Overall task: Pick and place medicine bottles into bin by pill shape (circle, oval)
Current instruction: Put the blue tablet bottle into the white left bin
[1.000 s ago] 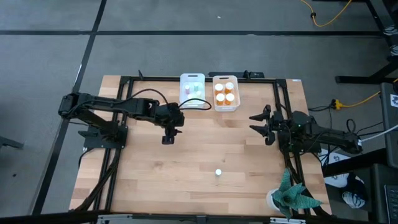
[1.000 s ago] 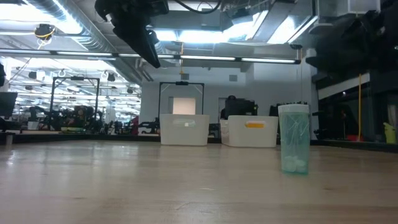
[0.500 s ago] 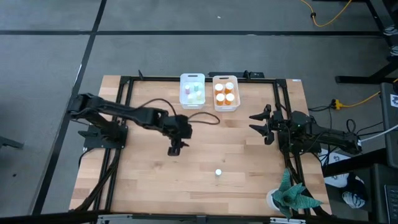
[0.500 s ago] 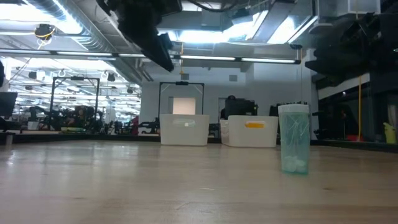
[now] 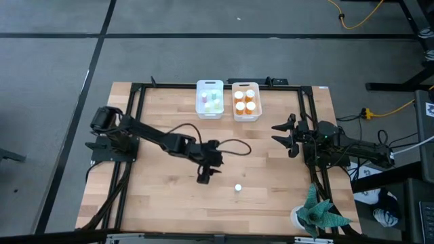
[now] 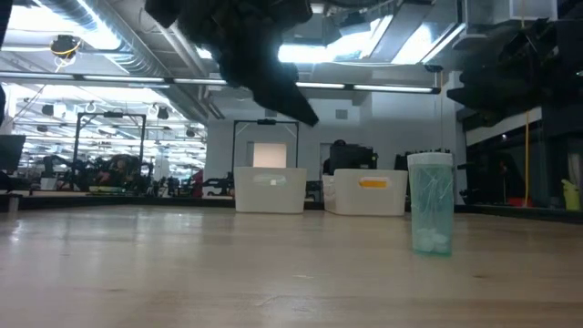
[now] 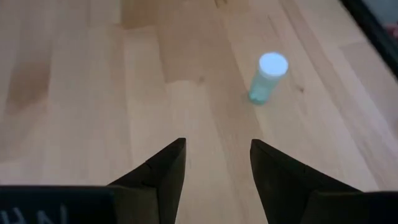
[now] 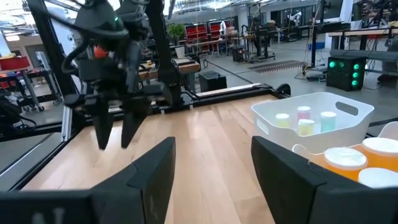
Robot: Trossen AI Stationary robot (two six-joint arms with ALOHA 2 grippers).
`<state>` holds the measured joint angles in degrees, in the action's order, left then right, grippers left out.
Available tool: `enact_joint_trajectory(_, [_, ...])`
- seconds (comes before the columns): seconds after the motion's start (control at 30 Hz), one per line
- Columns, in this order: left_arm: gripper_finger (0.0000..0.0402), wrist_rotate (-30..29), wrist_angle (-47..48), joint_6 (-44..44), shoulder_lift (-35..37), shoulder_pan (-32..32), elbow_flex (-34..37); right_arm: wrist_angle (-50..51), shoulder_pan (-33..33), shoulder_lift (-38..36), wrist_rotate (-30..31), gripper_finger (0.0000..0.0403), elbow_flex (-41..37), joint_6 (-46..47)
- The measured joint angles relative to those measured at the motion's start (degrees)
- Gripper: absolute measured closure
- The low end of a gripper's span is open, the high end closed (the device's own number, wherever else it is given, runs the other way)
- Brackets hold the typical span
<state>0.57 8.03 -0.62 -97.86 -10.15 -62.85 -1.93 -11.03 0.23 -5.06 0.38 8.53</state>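
One small pastel blue-green bottle with a white cap [image 5: 238, 188] stands upright on its base on the wooden table, near the front middle; it also shows in the low view [image 6: 430, 204] and the left wrist view [image 7: 268, 76]. My left gripper [image 5: 204, 177] is open and empty, above the table a little to the left of this bottle. My right gripper [image 5: 279, 135] is open and empty at the table's right side. Several small pastel bottles stand in the left white bin [image 5: 209, 99], and several orange bottles in the right bin [image 5: 245, 101].
The two white bins stand side by side at the table's far edge. A black frame runs round the table. A teal plant-like object in a white pot [image 5: 319, 213] stands at the near right corner. Bare wood lies around the lone bottle.
My left gripper has moved from beside the bins toward the table's near edge and to the right, coming close to the lone blue-green bottle. The arm has stretched out across the table. The bottle has stayed in place.
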Motion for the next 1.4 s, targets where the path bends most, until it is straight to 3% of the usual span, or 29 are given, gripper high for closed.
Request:
enact_joint_trajectory(0.17, [0.0231,-2.0,-2.7,0.1,-3.1,-2.6,-0.6,0.0,0.0,0.0,0.0,0.0191,0.0,0.0])
enact_joint_trajectory(0.3, [0.0231,-5.6,-2.0,-0.1,-6.0,-4.5,-6.0,0.0,0.0,0.0,0.0,0.0191,0.0,0.0])
enact_joint_trajectory(0.5, [0.0231,-9.6,11.0,0.7,-11.3,-5.1,-20.2,0.0,0.0,0.0,0.0,0.0191,0.0,0.0])
enact_joint_trajectory(0.63, [0.0231,-10.5,16.9,2.4,-14.3,-4.9,-25.4,0.0,0.0,0.0,0.0,0.0191,0.0,0.0])
enact_joint_trajectory(0.93, [0.0231,-9.8,16.9,0.7,-15.5,-6.7,-26.0,0.0,0.0,0.0,0.0,0.0191,0.0,0.0])
enact_joint_trajectory(1.13, [0.0228,-10.4,17.1,10.9,-15.5,-7.1,-26.0,0.0,0.0,0.0,0.0,0.0191,0.0,0.0])
enact_joint_trajectory(1.3, [0.0204,-10.8,17.6,14.0,-15.5,-6.7,-26.0,0.0,0.0,0.0,0.0,0.0191,0.0,0.0])
enact_joint_trajectory(1.4, [0.0185,-10.5,18.2,10.7,-15.6,-6.9,-25.7,0.0,0.0,0.0,0.0,0.0191,0.0,0.0])
